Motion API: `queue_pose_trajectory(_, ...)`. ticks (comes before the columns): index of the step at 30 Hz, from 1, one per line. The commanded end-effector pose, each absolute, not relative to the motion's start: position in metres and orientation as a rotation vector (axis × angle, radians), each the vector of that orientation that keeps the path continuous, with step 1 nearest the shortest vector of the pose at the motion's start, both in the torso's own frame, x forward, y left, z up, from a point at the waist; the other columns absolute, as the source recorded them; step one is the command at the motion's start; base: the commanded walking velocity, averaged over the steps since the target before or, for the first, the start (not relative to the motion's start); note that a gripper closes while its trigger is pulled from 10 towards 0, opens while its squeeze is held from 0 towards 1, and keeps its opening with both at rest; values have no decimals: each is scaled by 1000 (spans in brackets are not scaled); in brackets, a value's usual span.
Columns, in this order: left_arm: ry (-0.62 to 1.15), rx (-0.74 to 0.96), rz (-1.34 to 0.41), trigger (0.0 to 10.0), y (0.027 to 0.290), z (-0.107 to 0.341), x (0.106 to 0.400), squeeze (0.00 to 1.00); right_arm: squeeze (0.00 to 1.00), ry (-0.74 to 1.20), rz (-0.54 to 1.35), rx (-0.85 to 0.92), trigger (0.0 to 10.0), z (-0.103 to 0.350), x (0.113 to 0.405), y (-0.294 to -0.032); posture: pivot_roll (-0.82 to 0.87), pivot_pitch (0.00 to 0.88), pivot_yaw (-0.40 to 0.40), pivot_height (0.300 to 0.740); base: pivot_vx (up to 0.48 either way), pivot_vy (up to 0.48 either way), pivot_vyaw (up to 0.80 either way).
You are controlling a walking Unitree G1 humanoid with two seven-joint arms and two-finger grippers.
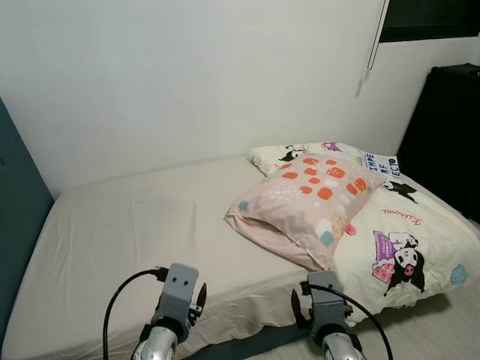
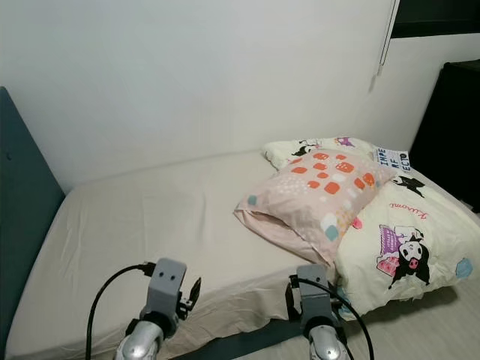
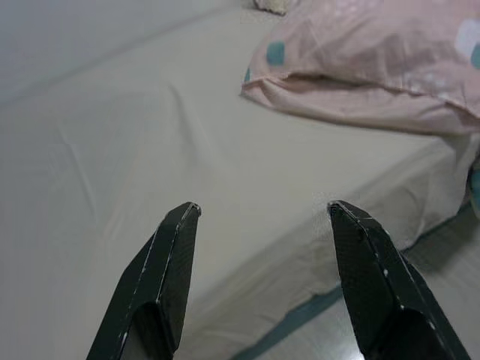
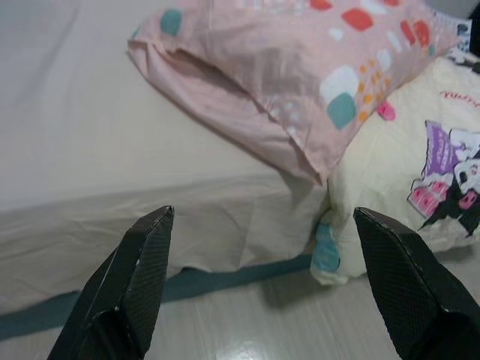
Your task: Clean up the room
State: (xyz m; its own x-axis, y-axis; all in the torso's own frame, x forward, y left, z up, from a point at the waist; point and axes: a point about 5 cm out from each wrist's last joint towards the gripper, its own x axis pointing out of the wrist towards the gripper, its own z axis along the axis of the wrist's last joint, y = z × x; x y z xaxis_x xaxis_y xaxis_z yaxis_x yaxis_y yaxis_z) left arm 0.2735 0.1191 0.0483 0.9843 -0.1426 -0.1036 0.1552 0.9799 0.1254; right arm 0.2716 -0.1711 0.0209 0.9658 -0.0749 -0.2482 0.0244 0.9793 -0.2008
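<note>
A bed [image 1: 135, 225] with a plain cream sheet stands against a white wall [image 1: 187, 75], with a dark blue headboard [image 1: 19, 202] along its left side. On the right part of the bed lies a pink pillow [image 1: 307, 199] printed with orange, white and teal patches; it rests partly on a cream blanket [image 1: 409, 240] with cartoon figures that is bunched at that end and hangs over the near edge towards the pale floor [image 4: 247, 330]. A dark cabinet [image 1: 446, 135] stands at the far right, beside the bed. Both arms are raised low in front of the near edge of the bed. The left gripper [image 3: 262, 225] points over the bare sheet, its two black fingers [image 3: 161, 277] apart and holding nothing. The right gripper [image 4: 262, 232] points at the edge of the bed below the pink pillow, its fingers [image 4: 131, 285] likewise wide apart and empty, well short of the pillow and the blanket.
</note>
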Motion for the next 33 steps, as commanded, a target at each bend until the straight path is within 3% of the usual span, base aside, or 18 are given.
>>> queue_pose_trajectory(1, 104, 137, -143, 10000, 122, 45, 272, 0, 0, 245, -71, -193, 10000, 23, 272, -173, -66, 7, 15, 740, 0, 0, 0)
queue_pose_trajectory(22, 109, 122, -122, 10000, 119, 45, 275, 0, 0, 238, -89, -121, 10000, 27, 271, -172, -69, 47, 10, 740, 0, 0, 0)
queue_pose_trajectory(33, 113, 130, -114, 10000, 123, 45, 274, 0, 0, 251, -116, -171, 10000, 23, 272, -169, -54, 49, 20, 740, 0, 0, 0)
